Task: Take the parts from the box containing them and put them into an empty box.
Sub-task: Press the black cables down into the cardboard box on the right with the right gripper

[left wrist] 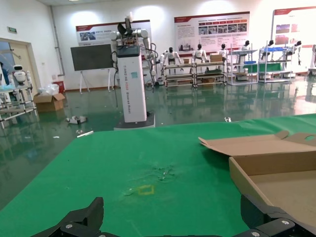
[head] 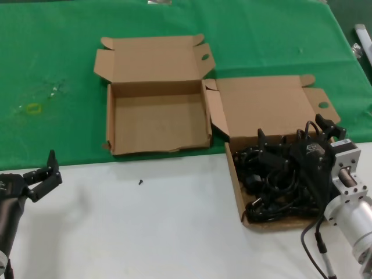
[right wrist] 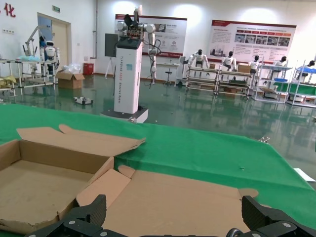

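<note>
The box with the parts [head: 237, 187] stands at the right, its lid folded back. Black power cords [head: 268, 189] lie tangled in it. My right gripper [head: 292, 131] is open and hovers over the far part of that box, above the cords. In the right wrist view, my right gripper [right wrist: 173, 210] points at the lid [right wrist: 182, 197], fingers [right wrist: 94, 210] wide apart with nothing between them. The empty box [head: 157, 119] sits left of it, its front wall bent; it also shows in the right wrist view [right wrist: 44, 182] and the left wrist view [left wrist: 276, 177]. My left gripper [head: 51, 170] is open and empty at the near left [left wrist: 172, 212].
A green cloth [head: 58, 52] covers the far table; the near part is white [head: 145, 232]. A small black screw [head: 140, 182] lies on the white part. A yellow mark [head: 34, 108] sits on the cloth at far left. A metal piece [head: 361, 38] lies at the far right edge.
</note>
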{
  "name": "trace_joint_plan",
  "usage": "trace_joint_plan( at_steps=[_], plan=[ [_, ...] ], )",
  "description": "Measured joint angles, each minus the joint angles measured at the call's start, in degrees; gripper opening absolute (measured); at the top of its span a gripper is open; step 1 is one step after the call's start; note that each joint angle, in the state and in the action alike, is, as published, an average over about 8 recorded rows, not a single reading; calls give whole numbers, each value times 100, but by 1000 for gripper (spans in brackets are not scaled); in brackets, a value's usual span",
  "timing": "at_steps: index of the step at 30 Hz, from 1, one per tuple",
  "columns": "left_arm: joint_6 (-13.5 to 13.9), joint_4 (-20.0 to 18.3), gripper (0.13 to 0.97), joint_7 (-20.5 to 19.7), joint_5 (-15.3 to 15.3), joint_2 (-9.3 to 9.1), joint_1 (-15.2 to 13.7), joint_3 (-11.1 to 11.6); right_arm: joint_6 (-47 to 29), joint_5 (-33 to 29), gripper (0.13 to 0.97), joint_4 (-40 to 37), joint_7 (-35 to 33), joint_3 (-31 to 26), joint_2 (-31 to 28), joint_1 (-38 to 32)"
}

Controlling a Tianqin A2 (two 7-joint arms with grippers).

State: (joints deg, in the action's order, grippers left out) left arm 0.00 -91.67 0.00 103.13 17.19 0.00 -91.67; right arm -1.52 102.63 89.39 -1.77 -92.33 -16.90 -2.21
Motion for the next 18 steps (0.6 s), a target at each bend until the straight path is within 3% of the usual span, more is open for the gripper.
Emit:
trace_joint_plan(
  at_steps=[18],
  plan=[
    [0,0,926,0,0,0,0,0,0,0,966,0,0,0,0,0]
  ],
)
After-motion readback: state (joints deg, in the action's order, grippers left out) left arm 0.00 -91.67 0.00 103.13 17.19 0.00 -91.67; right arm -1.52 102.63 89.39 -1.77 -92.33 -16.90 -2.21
